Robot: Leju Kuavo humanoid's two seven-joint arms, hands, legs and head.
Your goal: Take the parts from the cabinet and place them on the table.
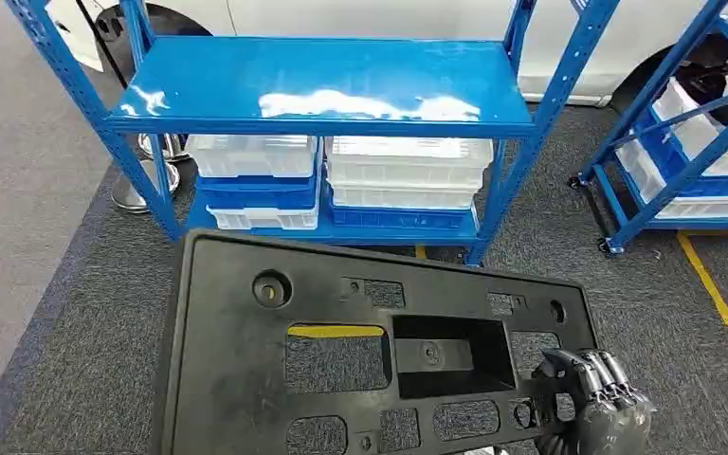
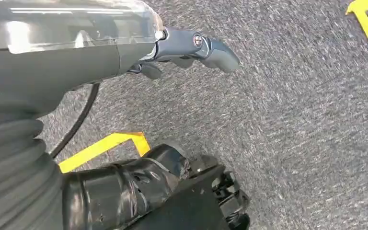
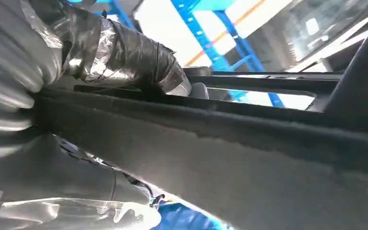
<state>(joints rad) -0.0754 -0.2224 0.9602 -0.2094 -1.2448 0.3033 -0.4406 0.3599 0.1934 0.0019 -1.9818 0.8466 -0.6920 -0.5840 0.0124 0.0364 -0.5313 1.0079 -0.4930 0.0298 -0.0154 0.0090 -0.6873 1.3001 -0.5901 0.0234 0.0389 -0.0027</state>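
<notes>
A large black plastic panel [image 1: 341, 313] with several cut-outs is held up close in front of me, low in the head view. My right hand [image 1: 602, 408] grips its lower right edge. In the right wrist view its taped thumb lies over the panel's rim [image 3: 244, 158]. My left hand [image 2: 100, 67] hangs over grey carpet, its fingers [image 2: 206, 48] spread away from its dark taped thumb [image 2: 124, 191]. That thumb lies by a black shape; I cannot tell whether that is the panel.
A blue shelf rack [image 1: 322, 85] stands ahead with white and blue bins [image 1: 408, 175] on its lower shelf. A second blue rack [image 1: 692, 161] holds bins at the right. Yellow floor tape [image 1: 711, 284] runs along the carpet. A white car [image 1: 389, 19] is behind.
</notes>
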